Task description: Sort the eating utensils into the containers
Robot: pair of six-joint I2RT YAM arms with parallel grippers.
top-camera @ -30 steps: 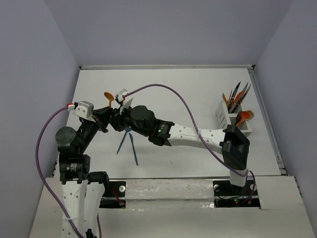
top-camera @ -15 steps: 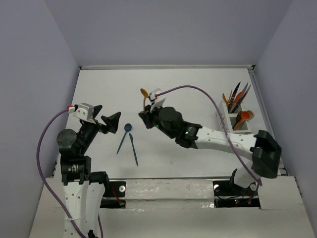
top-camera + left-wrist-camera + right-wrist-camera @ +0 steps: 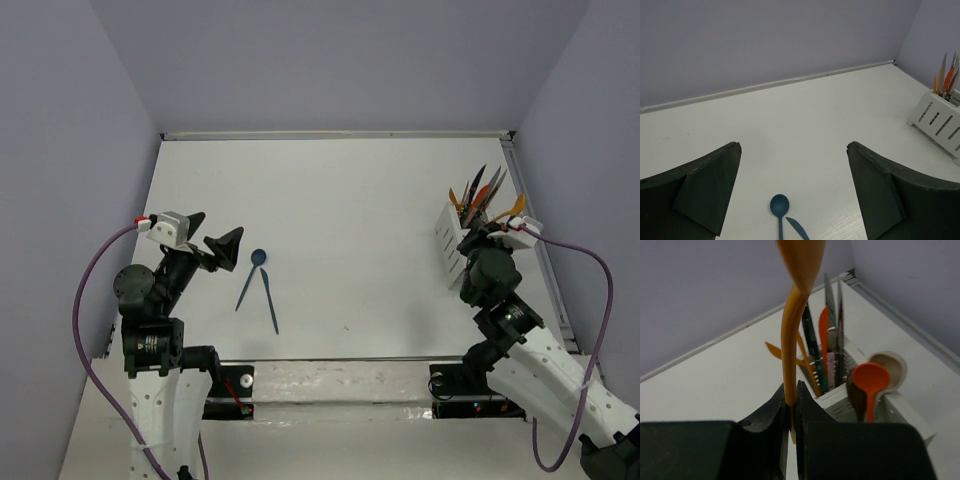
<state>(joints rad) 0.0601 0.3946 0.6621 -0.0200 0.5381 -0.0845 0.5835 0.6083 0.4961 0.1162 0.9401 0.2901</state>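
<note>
Now your right end effector (image 3: 791,392), clenched on the orange spoon (image 3: 790,325), has swung to the caddy (image 3: 450,241) at frame right, ready to drop. Your left end effector (image 3: 794,160) hangs released.

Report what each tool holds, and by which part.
Right tool grips an orange spoon near the end of its handle, bowl upward. Left tool is open, holding nothing.

No readable text, no labels, no brands, no numbers, no signs
</note>
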